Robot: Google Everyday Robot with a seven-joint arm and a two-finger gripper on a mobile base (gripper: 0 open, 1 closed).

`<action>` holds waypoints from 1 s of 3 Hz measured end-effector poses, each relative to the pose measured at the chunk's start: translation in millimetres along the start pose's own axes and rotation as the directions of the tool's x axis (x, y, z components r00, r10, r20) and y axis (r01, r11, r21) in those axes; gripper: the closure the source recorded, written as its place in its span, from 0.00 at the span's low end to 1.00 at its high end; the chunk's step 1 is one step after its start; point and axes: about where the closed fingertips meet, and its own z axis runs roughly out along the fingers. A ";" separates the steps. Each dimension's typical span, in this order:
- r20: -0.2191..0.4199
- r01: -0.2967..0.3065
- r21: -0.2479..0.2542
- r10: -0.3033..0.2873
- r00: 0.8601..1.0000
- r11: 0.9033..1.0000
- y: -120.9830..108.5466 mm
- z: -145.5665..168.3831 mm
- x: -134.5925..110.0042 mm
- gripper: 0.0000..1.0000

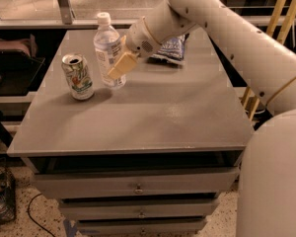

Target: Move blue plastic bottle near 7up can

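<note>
The blue plastic bottle (pixel 107 49) is clear with a white cap and a printed label. It stands upright at the back left of the grey table (pixel 153 112). My gripper (pixel 116 62) is shut on the bottle's right side, with one tan finger (pixel 120 66) across its front. The 7up can (pixel 78 76), white and green with an open silver top, stands upright just left of the bottle, a small gap between them.
A dark blue crinkled chip bag (pixel 171 48) lies behind my arm at the back of the table. Drawers sit under the tabletop. A dark shelf stands to the left, wooden rails to the right.
</note>
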 end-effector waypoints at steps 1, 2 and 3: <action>-0.005 0.004 -0.020 -0.004 1.000 1.000 -8.5 19.0 3.1 1.00; -0.001 -0.006 -0.032 0.006 1.000 0.999 -15.9 30.1 8.7 1.00; -0.001 -0.006 -0.038 0.006 1.000 0.999 -14.8 33.9 8.4 0.75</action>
